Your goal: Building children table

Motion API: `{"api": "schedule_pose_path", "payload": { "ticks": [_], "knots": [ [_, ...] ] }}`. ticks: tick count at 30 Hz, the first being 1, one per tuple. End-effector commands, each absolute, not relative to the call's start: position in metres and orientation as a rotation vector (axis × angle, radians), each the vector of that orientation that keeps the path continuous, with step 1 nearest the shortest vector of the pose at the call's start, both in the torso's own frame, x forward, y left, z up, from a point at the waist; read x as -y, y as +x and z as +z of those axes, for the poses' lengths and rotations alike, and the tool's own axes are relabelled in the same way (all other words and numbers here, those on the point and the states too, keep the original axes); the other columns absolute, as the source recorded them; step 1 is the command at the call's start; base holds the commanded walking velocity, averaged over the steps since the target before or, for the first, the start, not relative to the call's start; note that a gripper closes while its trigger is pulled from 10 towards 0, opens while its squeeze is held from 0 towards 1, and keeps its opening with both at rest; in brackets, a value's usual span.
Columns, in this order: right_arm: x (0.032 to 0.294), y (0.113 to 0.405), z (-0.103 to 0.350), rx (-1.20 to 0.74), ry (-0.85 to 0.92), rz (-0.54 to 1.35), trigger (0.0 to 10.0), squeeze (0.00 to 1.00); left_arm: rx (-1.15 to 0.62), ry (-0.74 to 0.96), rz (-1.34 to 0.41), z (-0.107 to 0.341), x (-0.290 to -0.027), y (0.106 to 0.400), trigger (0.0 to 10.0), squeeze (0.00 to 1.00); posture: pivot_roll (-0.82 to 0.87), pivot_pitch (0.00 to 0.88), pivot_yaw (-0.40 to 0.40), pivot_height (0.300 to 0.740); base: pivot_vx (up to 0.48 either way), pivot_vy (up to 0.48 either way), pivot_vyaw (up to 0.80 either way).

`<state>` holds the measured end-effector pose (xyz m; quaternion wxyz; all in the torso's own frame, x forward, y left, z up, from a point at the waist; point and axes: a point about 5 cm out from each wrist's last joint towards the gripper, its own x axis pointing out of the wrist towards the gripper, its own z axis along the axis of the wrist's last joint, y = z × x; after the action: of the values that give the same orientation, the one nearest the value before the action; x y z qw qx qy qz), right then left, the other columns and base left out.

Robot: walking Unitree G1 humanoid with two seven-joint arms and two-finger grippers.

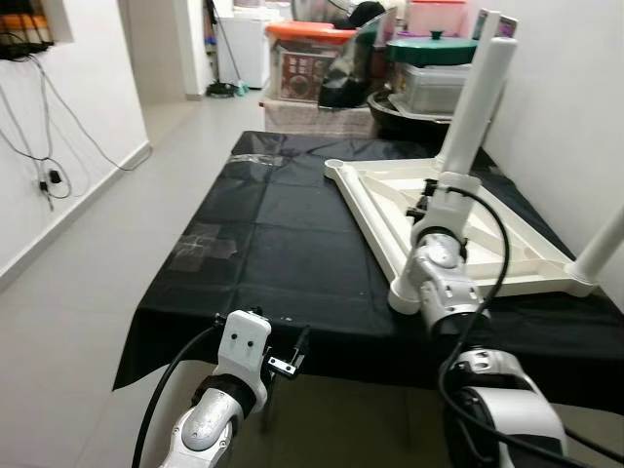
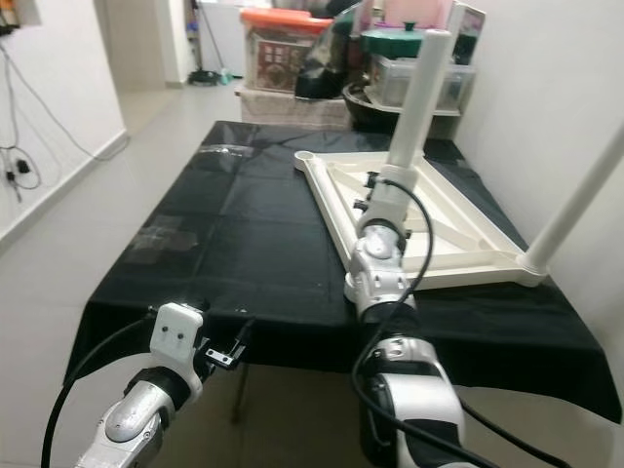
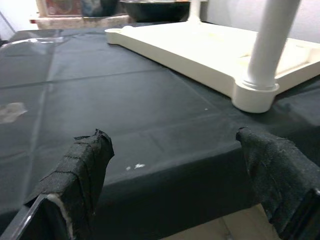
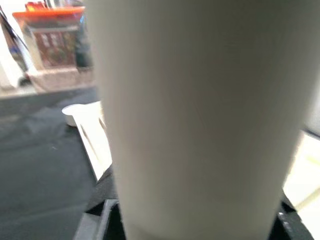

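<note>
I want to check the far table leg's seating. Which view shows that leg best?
The left eye view: the far leg stands upright in the upturned tabletop with the right gripper in front of it. The right eye view matches; the right wrist view is a close blur.

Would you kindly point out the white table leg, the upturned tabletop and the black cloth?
white table leg [image 1: 478,102], left eye view, mid shaft.
upturned tabletop [image 1: 375,229], left eye view, near rim.
black cloth [image 1: 273,244], left eye view, bare middle.
</note>
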<state>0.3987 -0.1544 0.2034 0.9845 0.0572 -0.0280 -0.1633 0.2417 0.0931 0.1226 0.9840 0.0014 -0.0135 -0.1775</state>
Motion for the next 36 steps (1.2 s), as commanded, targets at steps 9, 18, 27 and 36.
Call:
{"api": "schedule_pose_path", "payload": {
  "ticks": [9,18,27,36],
  "knots": [
    [0.128,0.4,0.213,0.198,0.22,-0.032,10.0,0.0,-0.002,0.013,-0.365,0.116,-0.094,0.24,10.0,0.0,0.09,0.0,-0.058,0.74,0.0,0.0,0.0],
    [0.128,0.401,0.226,0.114,0.23,0.61,10.0,0.0,0.001,0.019,-0.37,0.116,-0.095,0.241,10.0,0.0,0.09,0.0,-0.062,0.74,0.0,0.0,0.0],
    [0.083,0.386,0.216,0.048,0.057,1.035,10.0,0.0,0.005,0.022,-0.366,0.117,-0.095,0.242,10.0,0.0,0.1,0.0,-0.068,0.74,0.0,0.0,0.0],
    [0.082,0.402,0.2,-0.051,-0.023,0.691,0.0,0.0,0.007,0.019,-0.36,0.117,-0.094,0.241,10.0,0.0,0.1,0.0,-0.07,0.74,0.0,0.0,0.0]
  ]
}}
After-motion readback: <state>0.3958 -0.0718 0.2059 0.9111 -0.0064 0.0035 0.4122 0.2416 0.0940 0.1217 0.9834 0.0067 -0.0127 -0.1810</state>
